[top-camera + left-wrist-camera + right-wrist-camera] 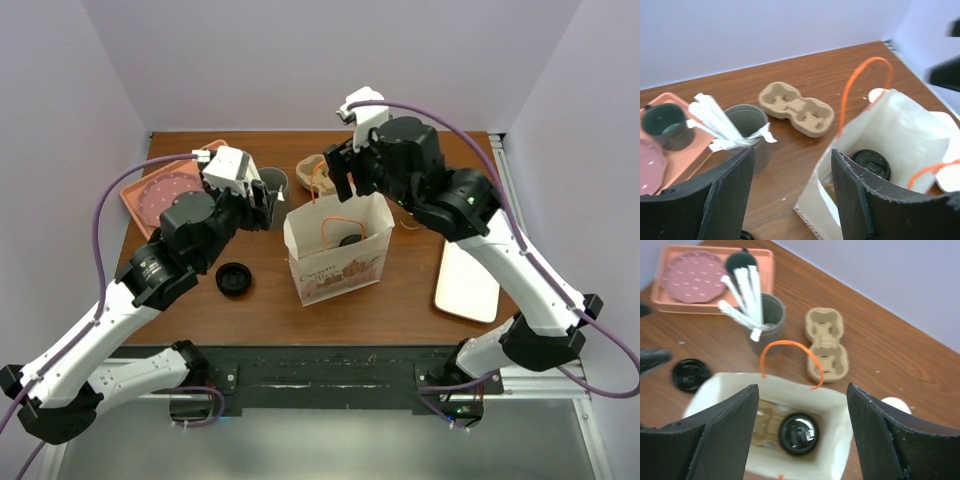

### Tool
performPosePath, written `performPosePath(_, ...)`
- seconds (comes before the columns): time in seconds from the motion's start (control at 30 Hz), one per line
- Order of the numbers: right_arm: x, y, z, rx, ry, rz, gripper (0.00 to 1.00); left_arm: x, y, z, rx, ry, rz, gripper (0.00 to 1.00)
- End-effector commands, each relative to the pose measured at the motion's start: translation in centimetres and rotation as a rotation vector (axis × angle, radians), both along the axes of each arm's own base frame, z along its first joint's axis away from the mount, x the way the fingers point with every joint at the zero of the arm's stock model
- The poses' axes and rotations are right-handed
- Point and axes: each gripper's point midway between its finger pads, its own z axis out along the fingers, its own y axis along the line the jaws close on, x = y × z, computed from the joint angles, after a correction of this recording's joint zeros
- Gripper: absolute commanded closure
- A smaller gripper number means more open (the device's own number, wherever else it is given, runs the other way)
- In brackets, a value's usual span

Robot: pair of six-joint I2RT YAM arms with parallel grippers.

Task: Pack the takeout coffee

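While coffee (798,434) sits in bag (335,265), R pincer (800,390) gapes.

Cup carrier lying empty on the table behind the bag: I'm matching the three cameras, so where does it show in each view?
Top external: cup carrier upper middle, just behind the paper bag.
Left wrist: cup carrier centre, left of the paper bag.
Right wrist: cup carrier upper middle, beyond the paper bag.
Shared landmark: that orange-handled paper bag.
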Motion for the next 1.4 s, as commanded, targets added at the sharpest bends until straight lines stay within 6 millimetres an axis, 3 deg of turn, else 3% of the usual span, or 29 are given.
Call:
performPosePath(0.0,-3.7,0.8,2.7,0.187,0.087,0.106,0.21,1.6,4.5,1.4,0.024,-0.022,0.272,0.34)
performPosePath(0.07,-4.2,0.9,4.1,0.254,0.062,0.129,0.19,3.0,4.9,0.3,0.07,0.021,0.335,0.32)
performPosePath(0.1,-4.7,0.5,6.2,0.322,0.011,0.14,0.18,3.8,5.5,-0.8,0.105,0.064,0.353,0.32)
performPosePath(0.13,-4.8,0.7,5.9,0.337,0.015,0.147,0.16,5.4,5.0,-2.2,0.142,0.107,0.362,0.32)
performPosePath(0.2,-5.2,0.5,7.3,0.389,-0.039,0.169,0.14,7.3,6.1,-3.8,0.144,0.185,0.402,0.32)
performPosePath(0.27,-5.5,0.5,8.1,0.411,-0.065,0.183,0.14,9.7,6.5,-3.4,0.111,0.209,0.425,0.35)
performPosePath(0.37,-5.5,0.1,8.0,0.419,-0.076,0.174,0.13,12.3,8.0,-3.0,0.083,0.222,0.493,0.37)
performPosePath(0.43,-5.7,-0.1,6.9,0.399,-0.074,0.177,0.13,13.9,8.6,-4.1,0.062,0.262,0.522,0.38)
performPosePath(0.47,-5.9,-0.2,6.7,0.394,-0.072,0.188,0.13,14.5,10.1,-4.4,0.006,0.287,0.565,0.39)
performPosePath(0.5,-6.0,-0.2,6.2,0.386,-0.064,0.192,0.13,14.9,9.7,-4.9,-0.028,0.308,0.529,0.42)
performPosePath(0.77,-7.1,-2.4,5.7,0.37,-0.095,0.173,0.1,15.7,11.4,-8.3,-0.159,0.384,0.545,0.49)
performPosePath(0.9,-7.1,-2.5,4.3,0.329,-0.087,0.176,0.08,16.4,10.5,-10.1,-0.207,0.44,0.486,0.55)
performPosePath(1.37,-6.3,-2.1,3.9,0.305,-0.083,0.157,0.07,17.9,10.3,-12.2,-0.165,0.477,0.468,0.59)
